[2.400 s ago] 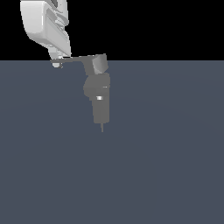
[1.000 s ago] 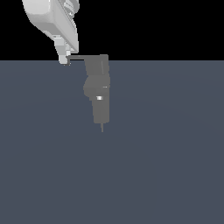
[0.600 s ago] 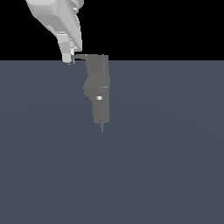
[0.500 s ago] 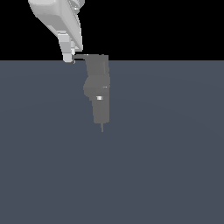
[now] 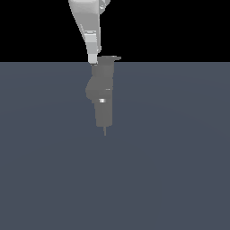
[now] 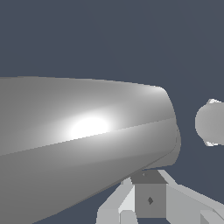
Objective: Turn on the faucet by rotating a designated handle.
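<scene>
The grey faucet (image 5: 102,92) stands upright in the exterior view, its body narrowing to a boxy spout with a thin tip. On top sits the handle (image 5: 115,58), foreshortened, its hub over the body and a short end poking toward the exterior view's right. My white gripper (image 5: 93,59) comes down from above and touches the hub's side on the exterior view's left. It looks shut, with nothing between the fingers. A large shiny grey surface (image 6: 87,140) of the fixture fills the wrist view, with my fingers (image 6: 131,203) below it.
A flat dark grey-blue floor (image 5: 170,170) spreads all around the faucet. A rounded grey knob-like shape (image 6: 212,122) shows at the edge of the wrist view; what it is I cannot tell.
The gripper has swept toward the exterior view's right, pushing the handle. The lever pointed left before; now it is swung round, with only a short end showing on the right.
</scene>
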Controlling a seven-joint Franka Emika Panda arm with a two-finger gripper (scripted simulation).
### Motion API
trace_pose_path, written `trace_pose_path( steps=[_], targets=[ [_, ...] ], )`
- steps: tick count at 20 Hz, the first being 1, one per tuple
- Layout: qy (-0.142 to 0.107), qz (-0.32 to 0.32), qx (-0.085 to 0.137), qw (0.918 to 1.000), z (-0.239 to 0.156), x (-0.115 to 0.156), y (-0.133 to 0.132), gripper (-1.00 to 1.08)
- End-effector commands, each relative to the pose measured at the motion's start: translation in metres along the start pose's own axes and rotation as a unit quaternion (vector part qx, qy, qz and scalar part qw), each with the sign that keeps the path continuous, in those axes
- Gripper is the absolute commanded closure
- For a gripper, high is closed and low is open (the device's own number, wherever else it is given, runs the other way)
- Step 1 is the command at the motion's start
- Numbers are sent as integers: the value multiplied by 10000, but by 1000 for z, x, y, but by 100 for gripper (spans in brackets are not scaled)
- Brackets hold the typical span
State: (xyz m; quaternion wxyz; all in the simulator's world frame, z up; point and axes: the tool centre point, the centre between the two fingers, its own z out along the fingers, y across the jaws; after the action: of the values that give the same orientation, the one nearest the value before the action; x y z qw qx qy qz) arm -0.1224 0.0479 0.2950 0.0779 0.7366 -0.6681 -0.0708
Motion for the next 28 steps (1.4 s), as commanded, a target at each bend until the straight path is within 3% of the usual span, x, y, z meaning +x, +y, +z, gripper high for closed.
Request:
trace_pose_path(
  steps=[1,5,6,7,28],
  targets=[
    [-29,186,58,9998,-3,35,-2,108],
    [-33,197,66,9998,-4,61,0,108],
    [-33,197,66,9998,-4,61,0,108],
    [-10,54,24,10000,0,41,-1,108],
    [-23,149,53,9999,-3,107,-48,108]
  ],
)
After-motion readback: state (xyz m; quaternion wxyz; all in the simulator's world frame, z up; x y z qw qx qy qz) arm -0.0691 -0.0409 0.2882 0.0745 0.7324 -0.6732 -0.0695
